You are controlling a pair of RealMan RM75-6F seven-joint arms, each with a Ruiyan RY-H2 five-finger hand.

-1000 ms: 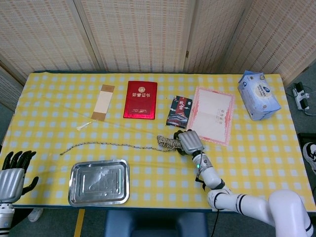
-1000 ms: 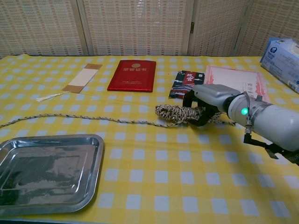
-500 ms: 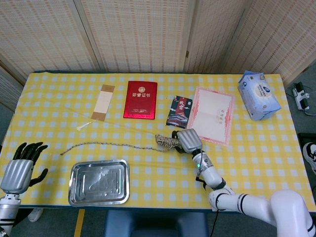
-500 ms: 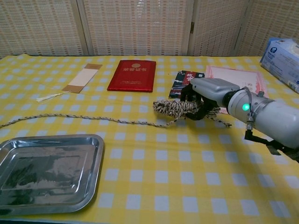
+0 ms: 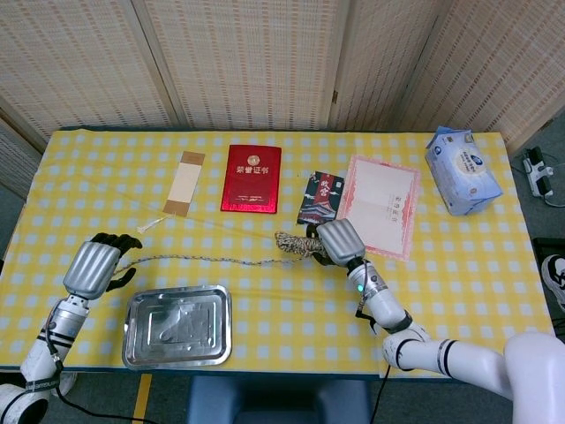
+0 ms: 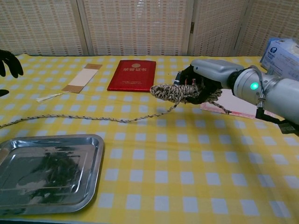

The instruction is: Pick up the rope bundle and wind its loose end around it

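The right hand (image 6: 205,83) holds the speckled, tan braided rope bundle (image 6: 174,92) above the yellow checked tablecloth (image 6: 187,168), in front of the red booklet (image 6: 132,74). Its dark fingers (image 6: 190,79) wrap around one end of the bundle, and the rest sticks out to the side. The bundle's loose end (image 6: 84,117) trails across the cloth toward the left hand (image 5: 93,263), whose fingers are spread with nothing in them, just beside the rope's tip and the shiny metal tray (image 6: 46,172).

Yellow-check table (image 5: 459,265) w/ steel tray (image 5: 177,326), red booklet (image 5: 252,177), tissue pack (image 5: 462,170)
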